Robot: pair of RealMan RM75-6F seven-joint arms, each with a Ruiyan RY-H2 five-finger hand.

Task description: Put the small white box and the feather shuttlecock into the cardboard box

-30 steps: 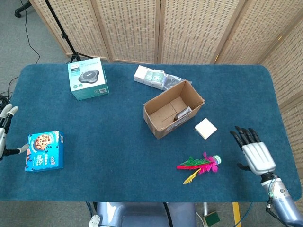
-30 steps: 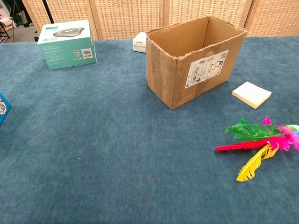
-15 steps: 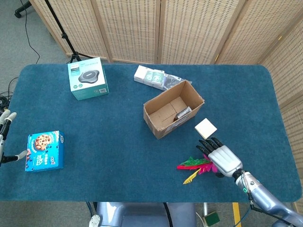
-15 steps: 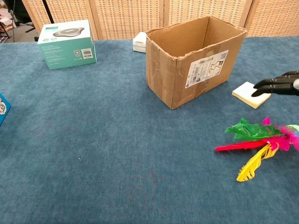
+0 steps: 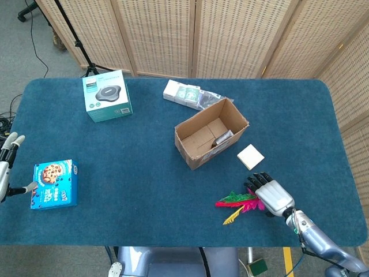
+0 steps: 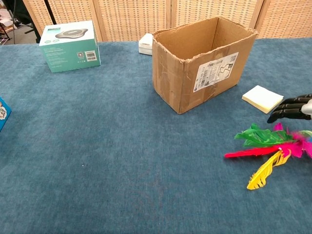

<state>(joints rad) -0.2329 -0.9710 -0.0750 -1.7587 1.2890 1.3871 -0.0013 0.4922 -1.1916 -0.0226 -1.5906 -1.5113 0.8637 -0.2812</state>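
Observation:
The feather shuttlecock (image 5: 237, 202) (image 6: 269, 146) lies flat on the blue table, its coloured feathers pointing left. My right hand (image 5: 270, 194) (image 6: 292, 107) hovers over its base end with fingers spread and slightly bent, holding nothing. The small white box (image 5: 250, 156) (image 6: 262, 98) lies just beyond the hand, beside the cardboard box (image 5: 210, 133) (image 6: 202, 66). That box stands with its open side up; something small and silver-grey lies inside it. My left hand (image 5: 7, 168) is at the table's left edge, fingers apart and empty.
A blue cookie box (image 5: 55, 184) (image 6: 2, 113) lies next to my left hand. A teal carton (image 5: 106, 95) (image 6: 69, 45) stands at the back left. White packets (image 5: 184, 92) (image 6: 145, 43) lie behind the cardboard box. Wicker screens stand behind the table.
My right hand came in from the table's right side to above the shuttlecock's base and has sunk much lower. The left hand shifted slightly. No object has moved.

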